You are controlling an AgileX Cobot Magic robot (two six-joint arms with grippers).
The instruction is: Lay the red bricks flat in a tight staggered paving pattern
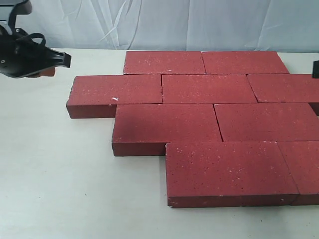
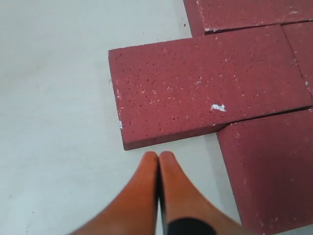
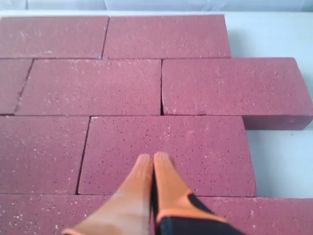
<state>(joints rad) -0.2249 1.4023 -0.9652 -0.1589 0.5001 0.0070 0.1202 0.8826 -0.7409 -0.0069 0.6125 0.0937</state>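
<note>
Several red bricks (image 1: pixel 209 119) lie flat on the pale table (image 1: pixel 60 189) in staggered rows, edges close together. The row-end brick (image 2: pixel 210 88) at the left carries a small white chip. My left gripper (image 2: pixel 159 155) hovers over bare table just off that brick's long side, its orange fingers pressed together with nothing between them. In the exterior view it hangs at the far left (image 1: pixel 50 69), beside the brick (image 1: pixel 117 89). My right gripper (image 3: pixel 153 157) is shut and empty above a brick (image 3: pixel 166 152) in the paved patch.
A white cloth backdrop (image 1: pixel 199 25) closes off the back of the table. Bare table surface (image 2: pixel 54 98) lies left of and in front of the bricks. A dark bit of the right arm (image 1: pixel 316 68) shows at the exterior view's right edge.
</note>
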